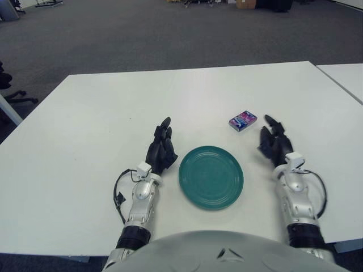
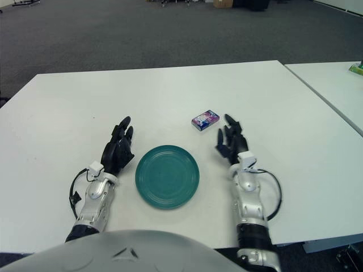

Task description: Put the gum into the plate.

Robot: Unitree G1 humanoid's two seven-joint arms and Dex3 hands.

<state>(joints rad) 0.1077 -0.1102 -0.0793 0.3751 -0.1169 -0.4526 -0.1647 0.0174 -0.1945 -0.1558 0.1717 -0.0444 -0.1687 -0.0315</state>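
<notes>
A small purple and white pack of gum (image 1: 243,120) lies flat on the white table (image 1: 113,102), beyond and to the right of a teal plate (image 1: 211,177). The plate holds nothing. My right hand (image 1: 274,141) shows to the right of the plate, a short way nearer than the gum and apart from it, black fingers stretched forward and holding nothing. My left hand (image 1: 161,148) shows beside the plate's left rim, fingers likewise extended and relaxed.
A second white table (image 1: 346,79) stands close at the right with a narrow gap between. Grey carpet (image 1: 142,34) stretches beyond the far edge. Black cables loop beside both wrists.
</notes>
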